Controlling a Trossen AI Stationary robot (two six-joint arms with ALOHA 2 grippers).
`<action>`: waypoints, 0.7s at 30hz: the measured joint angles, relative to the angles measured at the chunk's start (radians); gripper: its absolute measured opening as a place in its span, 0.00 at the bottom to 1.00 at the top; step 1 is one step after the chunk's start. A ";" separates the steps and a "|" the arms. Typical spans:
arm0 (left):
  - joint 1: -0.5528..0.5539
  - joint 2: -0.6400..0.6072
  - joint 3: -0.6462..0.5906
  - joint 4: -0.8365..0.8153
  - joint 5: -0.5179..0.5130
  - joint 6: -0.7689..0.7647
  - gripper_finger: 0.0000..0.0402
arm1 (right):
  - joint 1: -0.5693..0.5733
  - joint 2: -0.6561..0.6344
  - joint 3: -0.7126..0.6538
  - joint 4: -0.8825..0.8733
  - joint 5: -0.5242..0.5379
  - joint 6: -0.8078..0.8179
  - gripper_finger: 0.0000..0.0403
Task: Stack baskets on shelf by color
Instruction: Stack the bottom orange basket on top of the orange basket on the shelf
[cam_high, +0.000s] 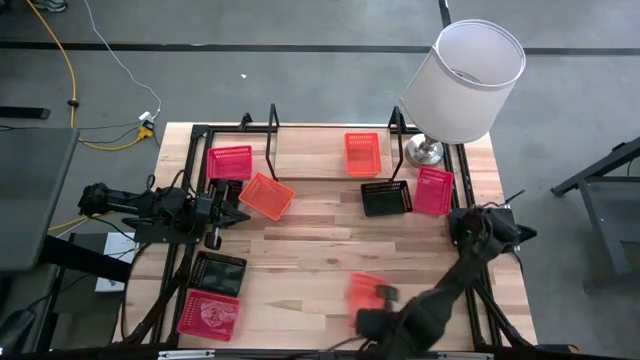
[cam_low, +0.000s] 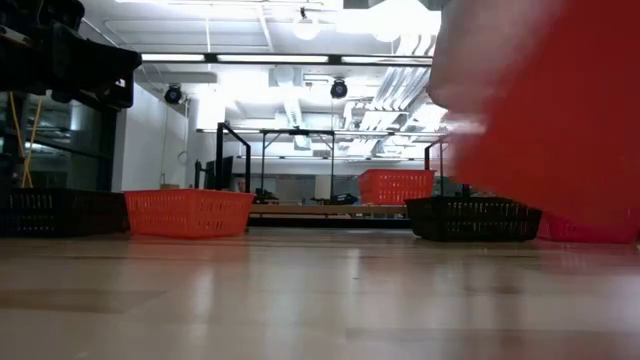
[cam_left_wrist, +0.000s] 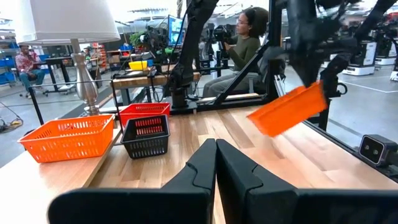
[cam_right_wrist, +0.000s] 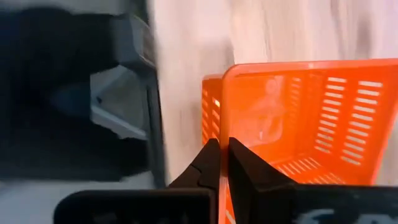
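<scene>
From above, the right claw (cam_high: 380, 296) sits at the worktop's (cam_high: 320, 250) near edge, clamped on the rim of an orange basket (cam_high: 364, 291). Its wrist view shows the fingers (cam_right_wrist: 214, 163) pinching that wall. The left wrist view shows the basket (cam_left_wrist: 289, 111) tilted, clear of the wood. The left claw (cam_high: 240, 212), fingers together and holding nothing, waits beside another orange basket (cam_high: 266, 196) near the shelf (cam_high: 272, 135).

Grey concrete floor (cam_high: 300, 80), bright ceiling lights (cam_low: 300, 25), white-shaded lamp (cam_high: 465, 80), seated person (cam_left_wrist: 239, 46).
</scene>
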 joint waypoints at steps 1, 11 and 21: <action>0.000 0.000 0.000 0.000 0.000 0.000 0.01 | -0.020 0.000 0.019 0.006 0.002 -0.133 0.00; 0.000 0.000 0.000 0.000 0.000 0.000 0.01 | -0.283 0.000 0.159 -0.354 0.289 -0.831 0.00; 0.000 0.000 0.000 0.000 0.000 0.000 0.01 | -0.619 -0.019 0.116 -0.484 0.399 -1.006 0.00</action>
